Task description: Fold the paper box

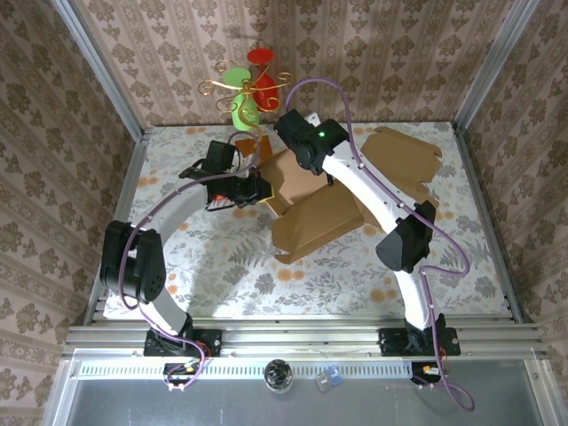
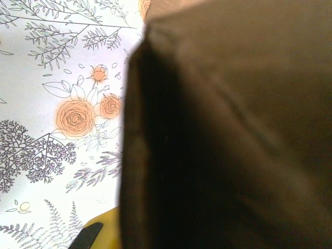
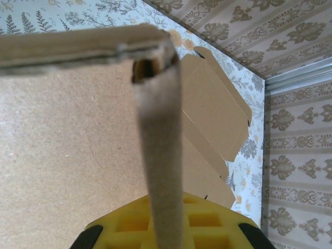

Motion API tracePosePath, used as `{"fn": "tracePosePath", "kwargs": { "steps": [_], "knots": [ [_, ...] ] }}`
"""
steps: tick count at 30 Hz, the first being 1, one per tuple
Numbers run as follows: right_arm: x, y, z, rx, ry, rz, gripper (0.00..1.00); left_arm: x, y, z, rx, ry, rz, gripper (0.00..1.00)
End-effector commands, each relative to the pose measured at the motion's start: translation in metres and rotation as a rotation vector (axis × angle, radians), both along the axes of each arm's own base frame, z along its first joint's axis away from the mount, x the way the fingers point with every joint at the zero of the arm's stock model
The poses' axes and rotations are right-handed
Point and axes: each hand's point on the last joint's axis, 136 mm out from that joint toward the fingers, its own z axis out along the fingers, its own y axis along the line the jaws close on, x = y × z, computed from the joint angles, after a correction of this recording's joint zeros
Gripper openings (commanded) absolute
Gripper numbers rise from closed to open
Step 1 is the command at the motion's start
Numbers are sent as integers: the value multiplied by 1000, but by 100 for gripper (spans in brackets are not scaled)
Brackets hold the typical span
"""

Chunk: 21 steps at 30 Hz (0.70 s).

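**Both jaws closed at the paper box**

Right jaws pinched on a thin flap of the paper box; the flap edge runs down between the yellow pads. Left jaws closed, up against the box's left side, mid-frame in the top view; can't tell if they grip anything. Box sits partly folded at centre of the floral surface. Flat cardboard blank lies upper right. Wire ornament top centre.
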Motion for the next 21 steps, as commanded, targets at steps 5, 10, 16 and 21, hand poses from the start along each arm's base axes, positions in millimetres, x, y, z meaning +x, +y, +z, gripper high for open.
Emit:
{"fn": "tracePosePath", "kwargs": {
  "steps": [5,10,16,21],
  "knots": [
    [-4,-3,-5,-24,-22,-50,0,-2,-3,2,24,3,-13,0],
    [-26,2,-38,64,25,-103,0,-8,14,-25,167,68,55,0],
    [-67,1,-93,192,77,-203,0,-32,44,-79,384,161,97,10],
    [-89,2,-123,241,83,-237,0,-50,45,-110,450,183,98,14]
  ]
}}
